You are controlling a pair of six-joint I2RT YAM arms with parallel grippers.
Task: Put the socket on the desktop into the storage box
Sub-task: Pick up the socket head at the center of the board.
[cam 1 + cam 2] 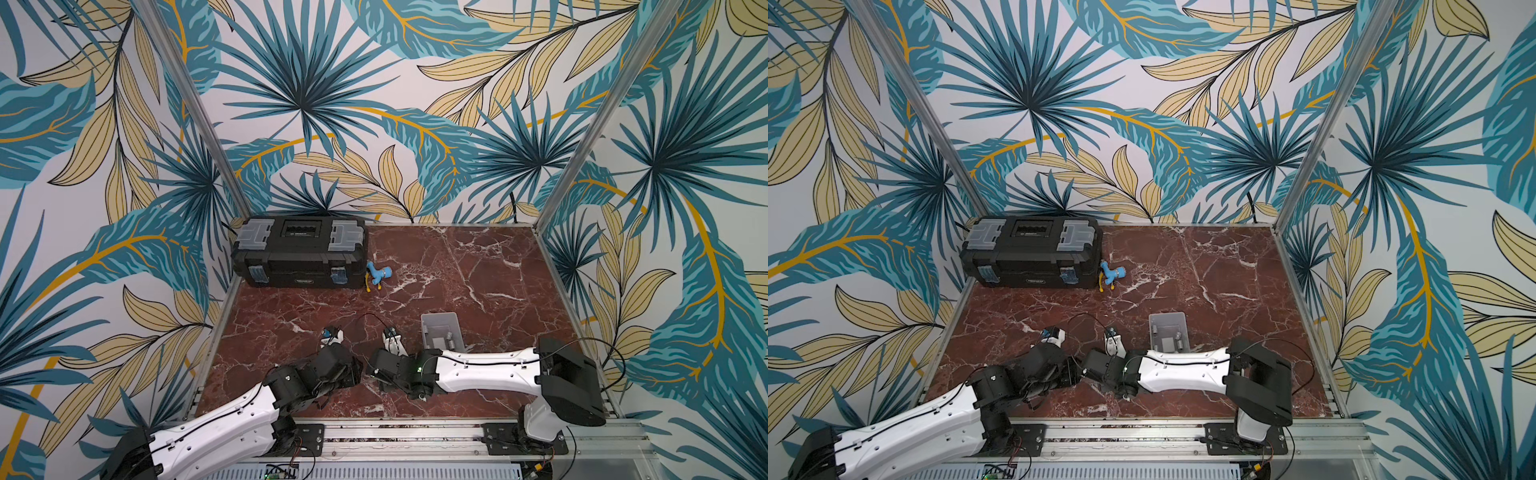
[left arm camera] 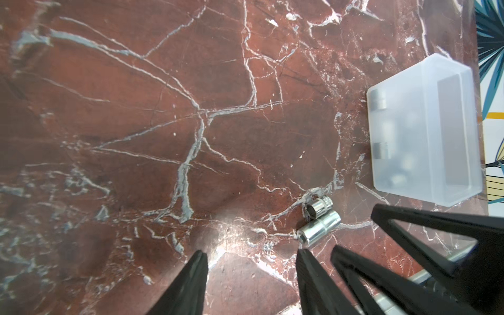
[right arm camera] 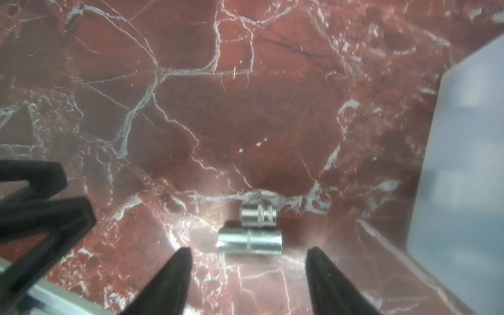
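Observation:
Two shiny metal sockets lie side by side on the red-brown marble desktop (image 1: 478,274): a longer socket (image 3: 249,241) and a shorter socket (image 3: 259,215) just beyond it. My right gripper (image 3: 249,249) stands open and empty, with the longer socket just ahead of its fingertips. My left gripper (image 2: 251,253) is also open and empty, and the same two sockets (image 2: 319,230) lie off one of its fingertips (image 2: 302,253). The pale grey storage box (image 1: 441,336) stands close beside them, with two sockets showing inside it (image 1: 1179,336). In both top views the arms hide the two desktop sockets.
A large black toolbox (image 1: 299,251) stands at the back left, with a small blue toy (image 1: 378,274) next to it. Aluminium rails (image 1: 557,282) edge the desktop. The two grippers sit close together: the right gripper's black fingers (image 2: 409,245) show in the left wrist view.

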